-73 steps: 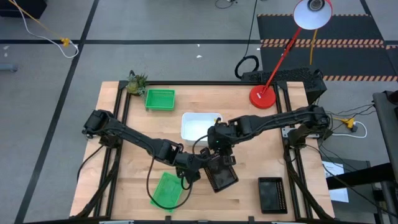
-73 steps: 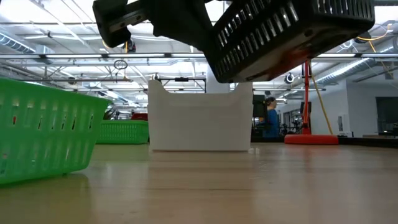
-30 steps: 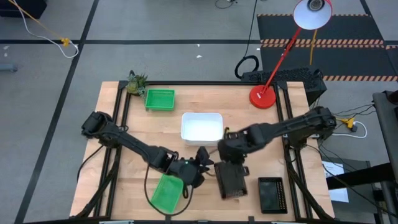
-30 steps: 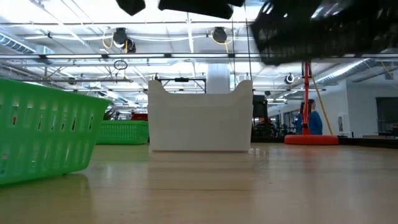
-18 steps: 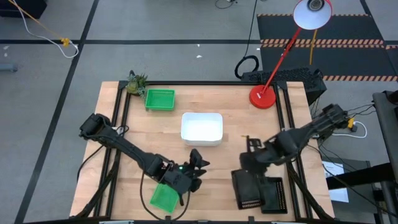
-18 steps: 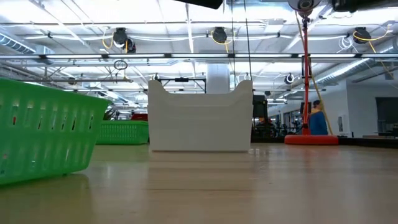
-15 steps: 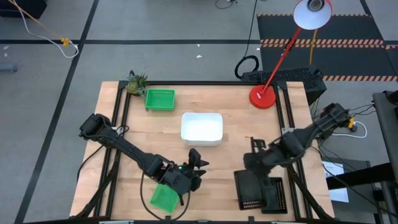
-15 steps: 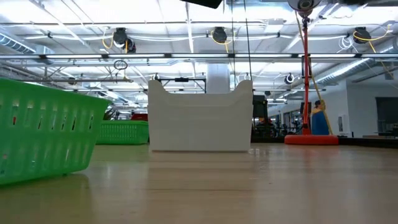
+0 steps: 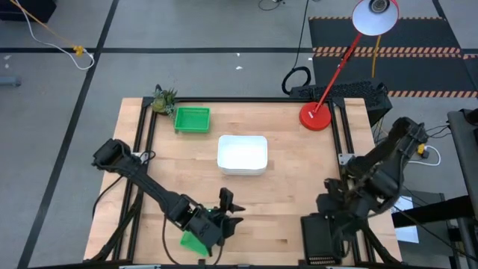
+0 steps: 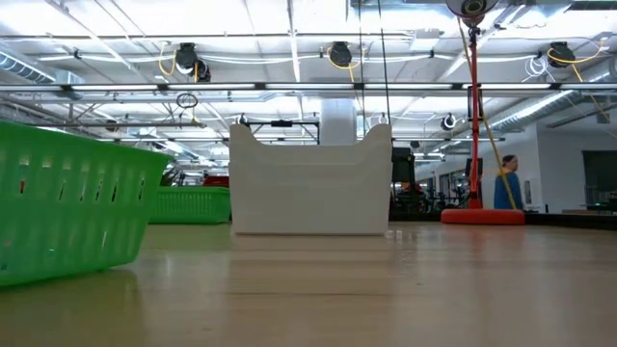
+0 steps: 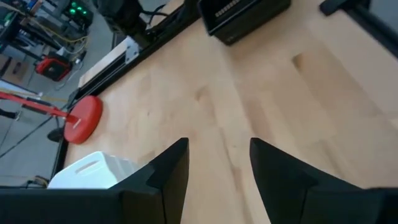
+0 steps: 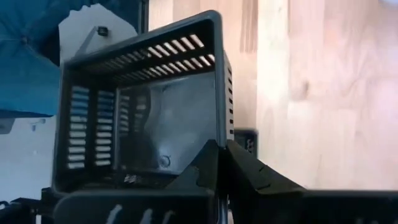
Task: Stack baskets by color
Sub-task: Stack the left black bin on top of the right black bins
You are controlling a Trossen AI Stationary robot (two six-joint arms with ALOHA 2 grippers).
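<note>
And the right gripper has swung the black basket right out to the worktop's near right corner, over the spot where the other black basket lay a moment ago, jaws pinched tight on its far wall, the basket's mesh sides reaching out ahead of them in the right wrist view. The left gripper has pulled back toward the near edge too, jaws spread with bare wood between them, the near green basket lying just behind its wrist, partly hidden. Farther up, mid-worktop, the white basket sits untouched, and at the far left the second green basket rests beside the leafy toy, with the red lamp base far right.
</note>
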